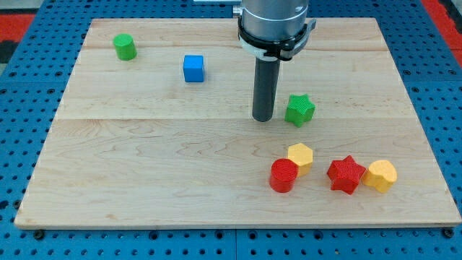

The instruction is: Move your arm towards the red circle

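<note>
Worktop (144, 166): pale wooden board filling most of the view, lying on a blue perforated base (22, 144).
Arm (274, 22): grey housing entering at the view's top, right of centre, carrying a straight dark rod that points down at the board.
My tip (263, 118): the rod's lower end, near the board's middle, just beside the green star on its left and apart from it; there are no fingers on this arm, so nothing is held.
Red star (346, 174): low on the view's right, touching the yellow block on its right.
Red circle (284, 175): the task's block, a short red cylinder low on the board, right of centre, below my tip and slightly to its right, well apart from it; it touches the yellow hexagon.
Green star (299, 110): right of the tip, above the red circle.
Yellow hexagon (300, 156): at the red circle's upper right.
Yellow block (381, 175): rightmost block, shape roughly a heart.
Blue cube (193, 68): upper board, left of the rod.
Green cylinder (125, 47): upper left of the board.
</note>
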{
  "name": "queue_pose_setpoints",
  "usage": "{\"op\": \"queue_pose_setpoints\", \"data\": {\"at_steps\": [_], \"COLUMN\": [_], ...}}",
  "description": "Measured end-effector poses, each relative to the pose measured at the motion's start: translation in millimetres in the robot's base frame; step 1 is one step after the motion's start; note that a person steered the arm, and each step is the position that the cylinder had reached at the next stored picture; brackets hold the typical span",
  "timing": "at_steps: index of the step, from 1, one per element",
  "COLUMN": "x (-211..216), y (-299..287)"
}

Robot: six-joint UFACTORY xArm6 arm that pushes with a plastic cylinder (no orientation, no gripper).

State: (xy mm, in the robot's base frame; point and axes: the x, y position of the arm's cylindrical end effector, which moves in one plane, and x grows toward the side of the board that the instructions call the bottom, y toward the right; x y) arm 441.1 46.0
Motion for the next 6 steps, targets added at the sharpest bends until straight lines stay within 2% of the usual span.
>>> {"op": "queue_pose_setpoints", "data": {"at_steps": [4, 6], "x": [15.0, 74.0], "y": [-46.5, -46.4]}}
